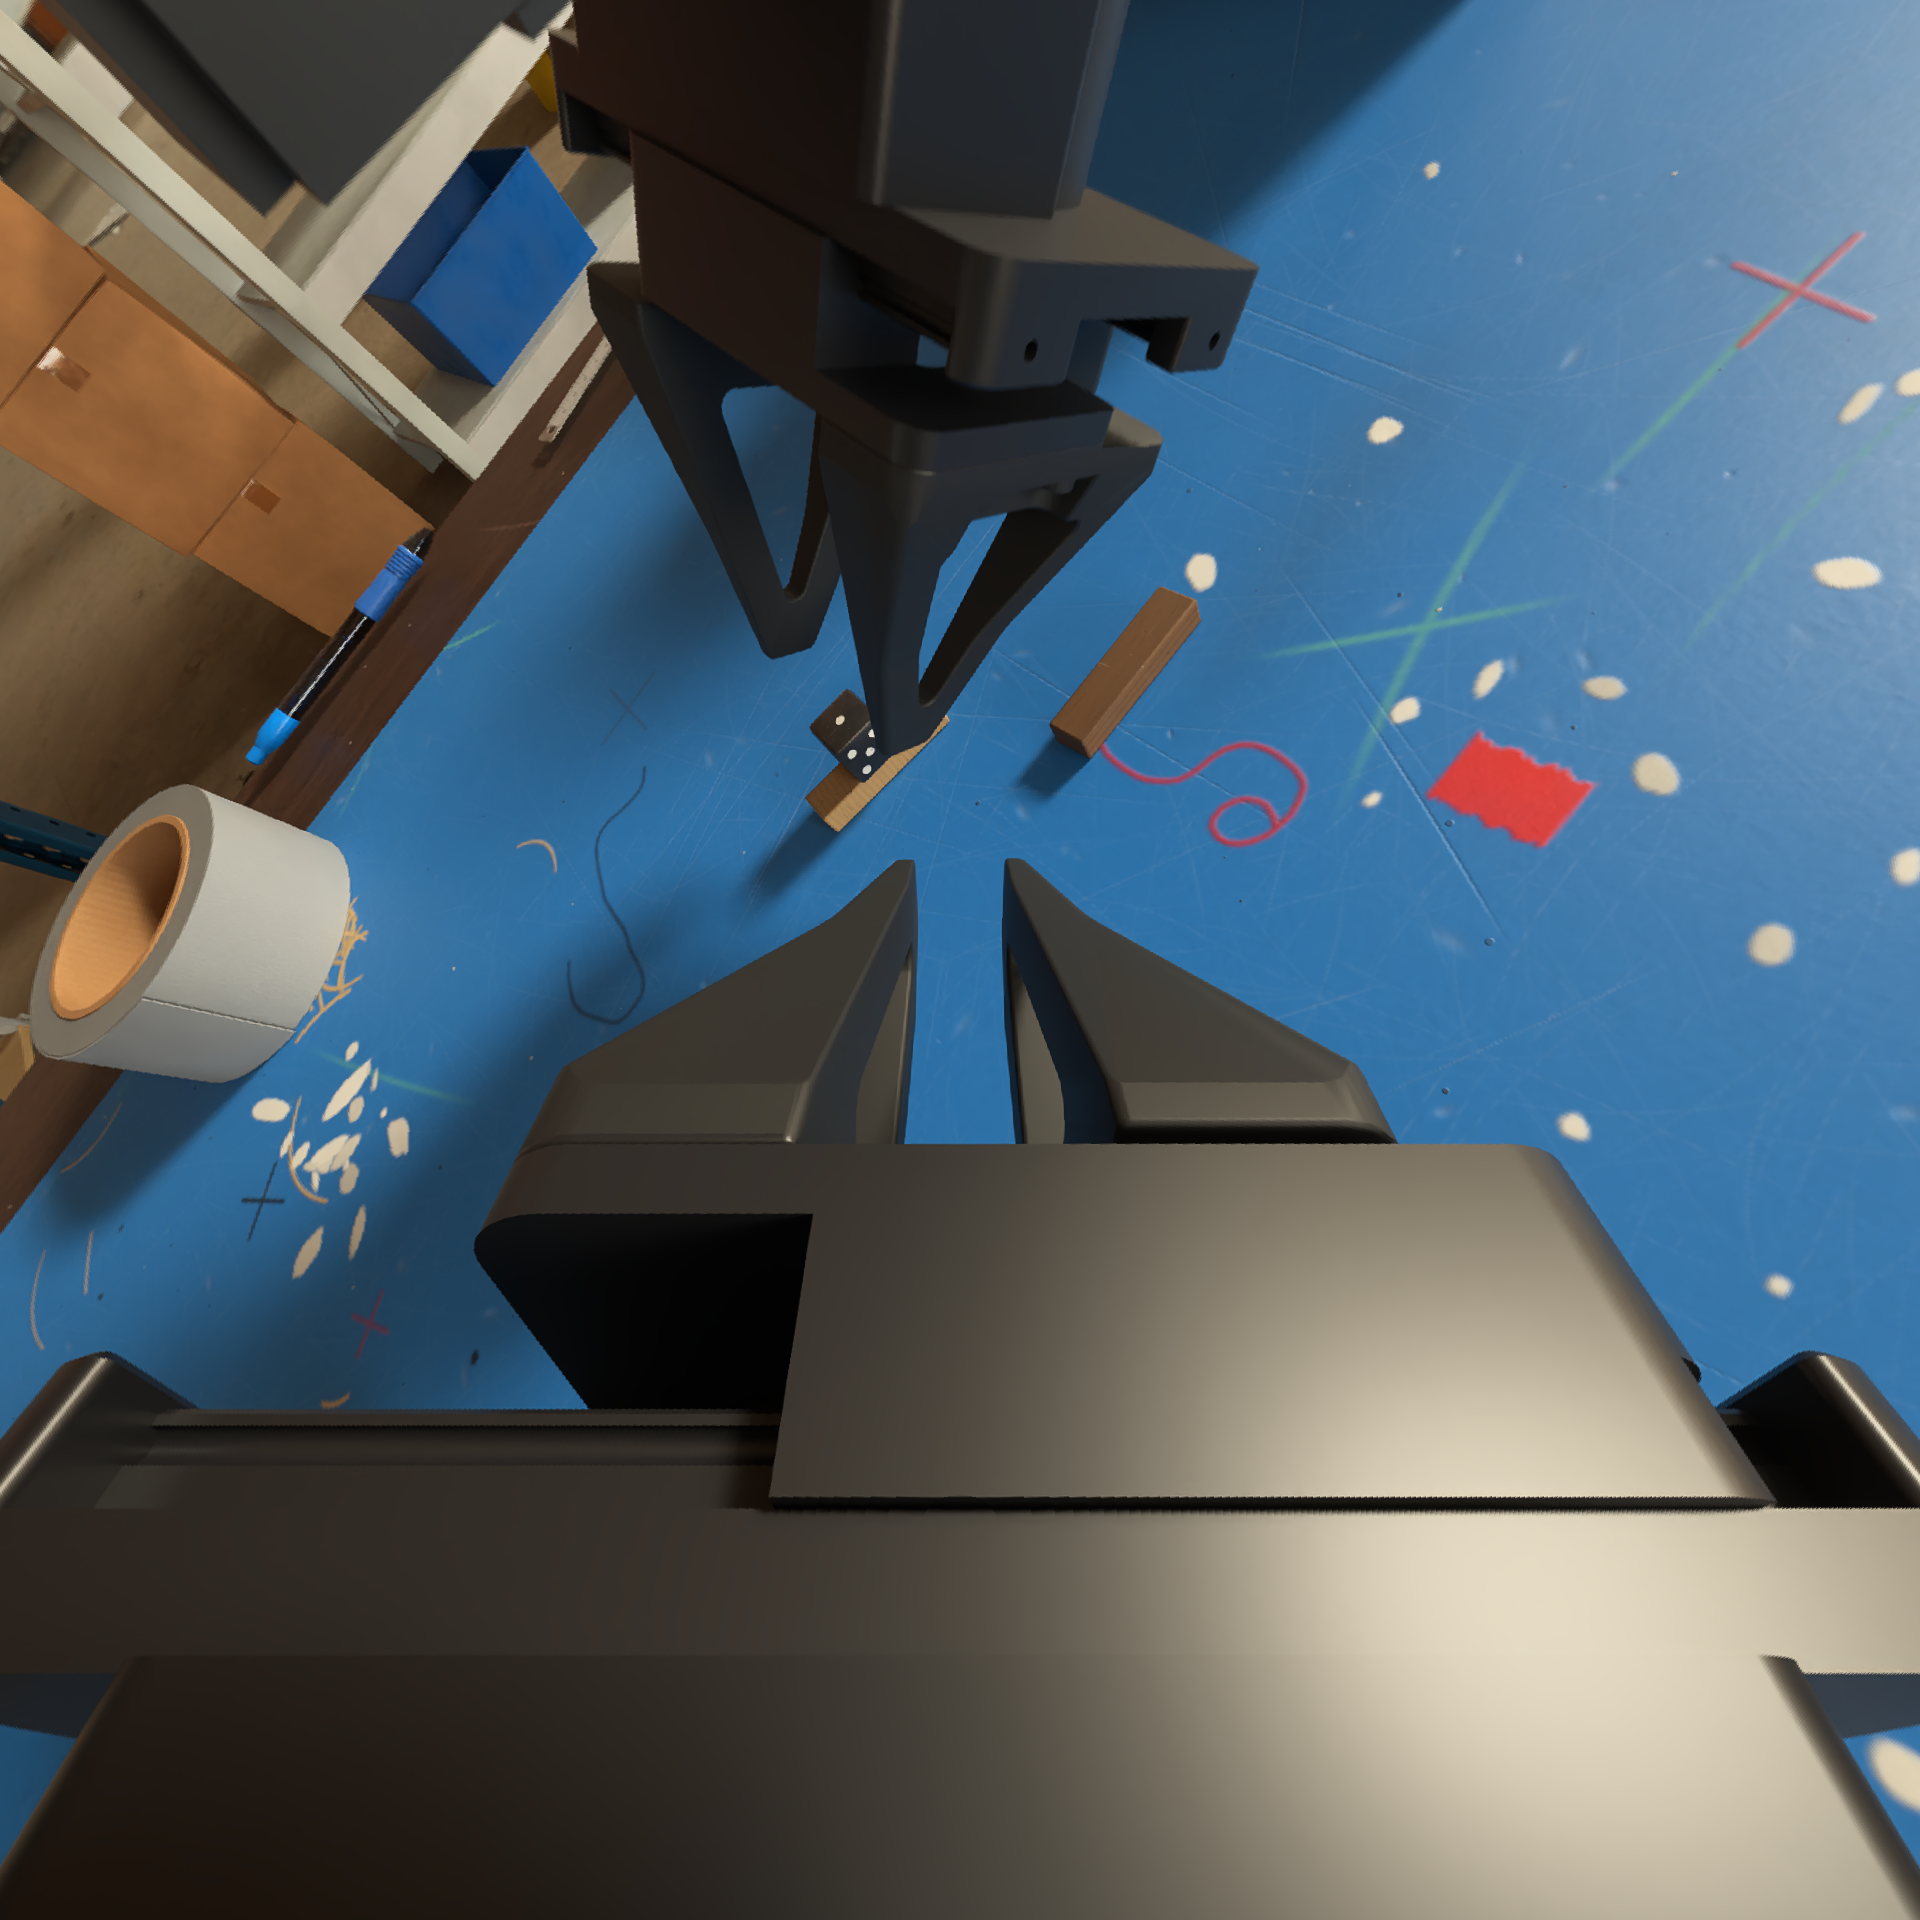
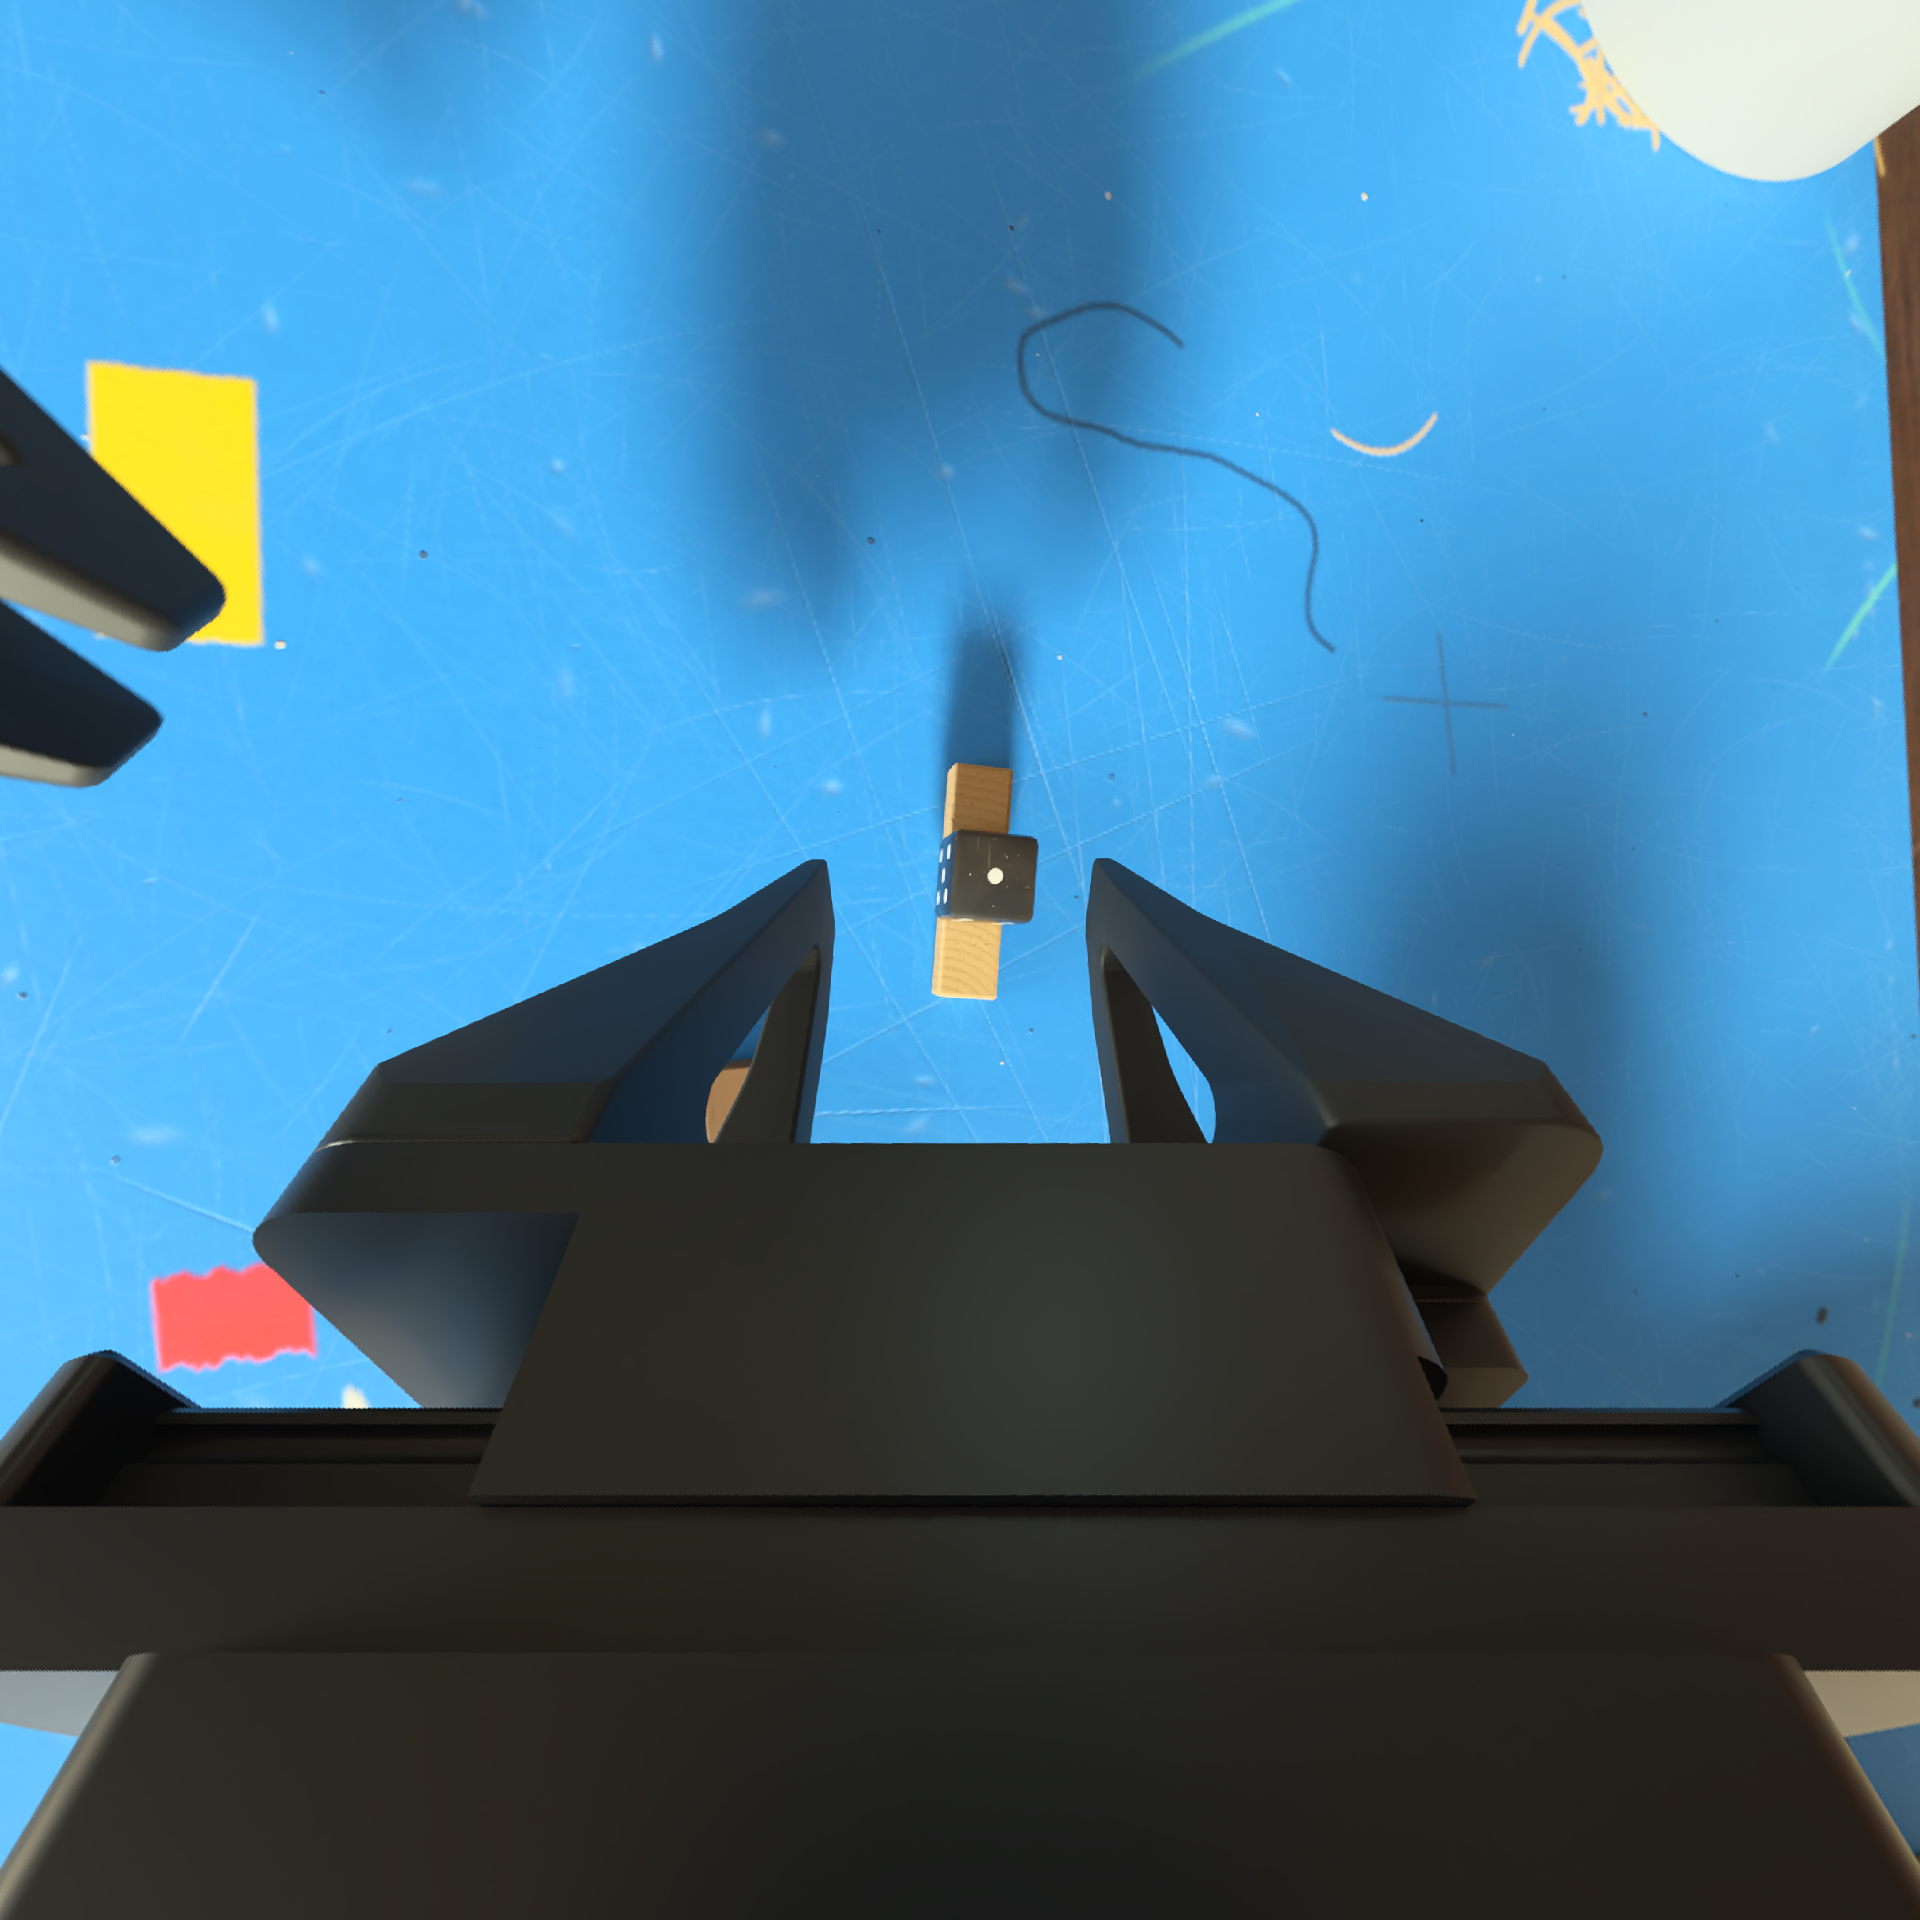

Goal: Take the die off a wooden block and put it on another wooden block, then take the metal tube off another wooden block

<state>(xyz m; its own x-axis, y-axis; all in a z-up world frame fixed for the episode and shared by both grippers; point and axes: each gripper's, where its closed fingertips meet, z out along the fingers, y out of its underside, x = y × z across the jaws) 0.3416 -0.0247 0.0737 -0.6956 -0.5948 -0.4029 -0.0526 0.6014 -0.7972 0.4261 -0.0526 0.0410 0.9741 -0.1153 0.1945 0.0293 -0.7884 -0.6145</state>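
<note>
A black die (image 2: pixel 987 878) with white pips sits on a light wooden block (image 2: pixel 966 961) on the blue table; both also show in the left wrist view, die (image 1: pixel 844 736) and block (image 1: pixel 868 784). My right gripper (image 2: pixel 958 868) is open and low over the die, one finger on each side, not closed on it; in the left wrist view it (image 1: pixel 836 691) comes down from above. A dark brown wooden block (image 1: pixel 1127 670) lies bare to the right. My left gripper (image 1: pixel 961 868) is empty, with only a narrow gap between its fingers, hovering short of the die. No metal tube is in view.
A roll of white tape (image 1: pixel 197 935) lies near the table's brown left edge (image 1: pixel 436 613), and a blue pen (image 1: pixel 343 644) lies on that edge. Flat red patch (image 1: pixel 1507 790), red string (image 1: pixel 1247 790), black thread (image 1: pixel 613 904) and yellow patch (image 2: pixel 177 499) mark the table. Boxes and a blue bin (image 1: pixel 488 260) stand beyond the edge.
</note>
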